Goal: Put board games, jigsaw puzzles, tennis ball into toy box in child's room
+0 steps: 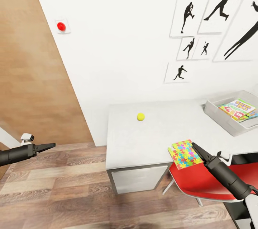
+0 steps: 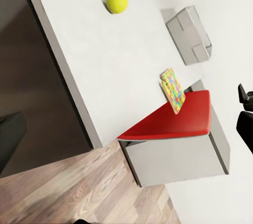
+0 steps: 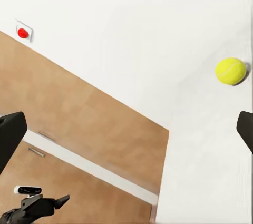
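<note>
Writing on board game [image 1: 239,109] unreadable | right gripper [image 1: 195,146] state unclear | left gripper [image 1: 52,145] open

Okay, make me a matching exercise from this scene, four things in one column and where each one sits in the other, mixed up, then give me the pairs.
Things:
1. tennis ball
2. jigsaw puzzle
3. board game
4. red button

Places:
A. inside the grey toy box
B. on the white wall
C. alone on the open tabletop
D. at the table's front edge, by the right gripper and the red chair

Pairs: 1-C, 2-D, 3-A, 4-B
</note>
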Tool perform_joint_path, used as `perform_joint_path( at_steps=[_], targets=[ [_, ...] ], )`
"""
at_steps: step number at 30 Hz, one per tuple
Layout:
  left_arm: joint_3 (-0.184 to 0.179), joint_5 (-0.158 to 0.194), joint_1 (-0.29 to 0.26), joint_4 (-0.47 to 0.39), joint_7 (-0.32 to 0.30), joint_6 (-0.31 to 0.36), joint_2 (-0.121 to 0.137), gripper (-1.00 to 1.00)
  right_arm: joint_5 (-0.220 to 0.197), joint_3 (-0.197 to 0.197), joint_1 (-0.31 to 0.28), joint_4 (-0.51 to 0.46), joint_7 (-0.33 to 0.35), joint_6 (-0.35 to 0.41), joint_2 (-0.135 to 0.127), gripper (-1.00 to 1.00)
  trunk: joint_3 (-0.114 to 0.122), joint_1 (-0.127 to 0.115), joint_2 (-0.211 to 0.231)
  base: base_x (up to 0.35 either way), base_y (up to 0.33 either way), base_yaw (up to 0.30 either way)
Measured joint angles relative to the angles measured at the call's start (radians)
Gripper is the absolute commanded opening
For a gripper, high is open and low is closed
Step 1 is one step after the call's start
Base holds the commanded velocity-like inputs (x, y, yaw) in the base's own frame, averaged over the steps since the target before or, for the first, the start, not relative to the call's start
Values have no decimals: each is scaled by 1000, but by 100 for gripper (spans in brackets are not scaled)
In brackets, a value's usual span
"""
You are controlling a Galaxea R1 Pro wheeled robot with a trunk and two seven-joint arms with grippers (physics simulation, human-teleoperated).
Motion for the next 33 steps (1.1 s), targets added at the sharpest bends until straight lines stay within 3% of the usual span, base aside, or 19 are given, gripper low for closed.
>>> perform_joint_path(
  at_steps=[19,33],
  targets=[
    [-1,1,0,0,0,2,-1,100,11,-3,0,-1,16,-8,0,100,7,0,0,0,-49,0],
    [1,2,0,0,0,15,3,100,12,-3,0,-1,77,-35,-5,100,27,0,0,0,-82,0]
  ],
)
